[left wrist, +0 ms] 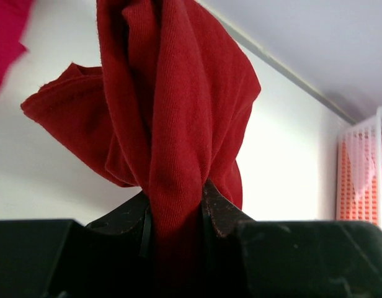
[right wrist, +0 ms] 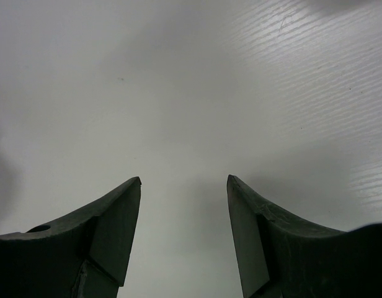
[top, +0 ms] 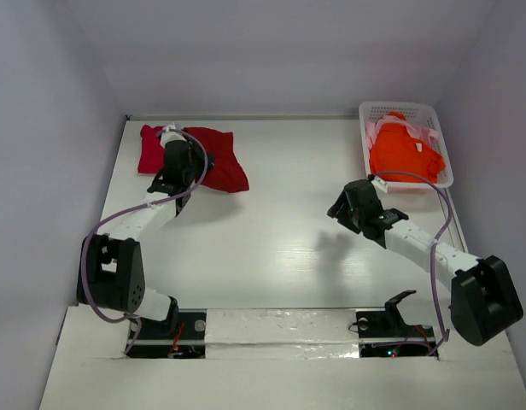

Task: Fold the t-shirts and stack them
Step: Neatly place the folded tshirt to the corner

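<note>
We see left gripper (left wrist: 174, 192) pinching a fold of the dark red t-shirt (left wrist: 172, 118), far-left counter (top: 271, 231); arm (top: 152, 213) hides the grip in top view. Also right gripper (right wrist: 183, 179) spread, empty; orange t-shirt (top: 404, 152) in basket (top: 412, 108).

I see the white plastic lattice basket (top: 414, 106) beyond the right pincer (top: 340, 210) and off to its right, well apart from it, against the far wall (top: 271, 68). Below that pincer spreads the white tabletop (top: 271, 248), faintly ribbed.
</note>
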Robot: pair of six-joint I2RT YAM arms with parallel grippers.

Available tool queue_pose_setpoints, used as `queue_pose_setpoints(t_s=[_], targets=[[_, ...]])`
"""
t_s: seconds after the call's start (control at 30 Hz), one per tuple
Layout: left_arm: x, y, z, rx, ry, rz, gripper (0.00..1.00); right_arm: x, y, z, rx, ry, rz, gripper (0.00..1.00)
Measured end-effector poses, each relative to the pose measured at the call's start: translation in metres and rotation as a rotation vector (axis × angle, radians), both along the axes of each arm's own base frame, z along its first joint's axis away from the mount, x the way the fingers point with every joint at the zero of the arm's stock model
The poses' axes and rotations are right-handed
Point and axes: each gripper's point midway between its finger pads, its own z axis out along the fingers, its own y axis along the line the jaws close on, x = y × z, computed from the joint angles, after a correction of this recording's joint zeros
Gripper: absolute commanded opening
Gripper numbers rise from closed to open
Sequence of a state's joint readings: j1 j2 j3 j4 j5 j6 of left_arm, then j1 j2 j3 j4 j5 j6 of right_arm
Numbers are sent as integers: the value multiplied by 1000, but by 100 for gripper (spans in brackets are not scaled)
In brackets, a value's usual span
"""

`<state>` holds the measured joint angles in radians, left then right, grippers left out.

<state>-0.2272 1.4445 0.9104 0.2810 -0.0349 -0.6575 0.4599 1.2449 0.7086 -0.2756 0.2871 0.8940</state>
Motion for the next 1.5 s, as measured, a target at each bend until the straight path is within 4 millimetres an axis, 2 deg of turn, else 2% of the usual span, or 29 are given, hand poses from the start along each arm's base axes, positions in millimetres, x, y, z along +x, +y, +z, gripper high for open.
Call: queue_pose_setpoints(t_s=[0.17,0.33,0.5,0.87,1.2,1.5], targets=[[4,22,3,17,-8,35,0,-5,-2,1,6,-6,2,63],[9,33,6,23,-16,20,0,-7,-2,4,15,-17,5,63],[26,40,15,15,-52,-5,0,-11,-4,5,20,-27,5,63],[51,42,2,-23,-82,-155,0,-19,-7,3,28,-33,9,63],[69,92,17,-103,-184,-154,0,-21,-7,4,33,-40,11,63],[83,112,28,-227,-311,-246,0,-22,-6,4,37,-39,15,63]])
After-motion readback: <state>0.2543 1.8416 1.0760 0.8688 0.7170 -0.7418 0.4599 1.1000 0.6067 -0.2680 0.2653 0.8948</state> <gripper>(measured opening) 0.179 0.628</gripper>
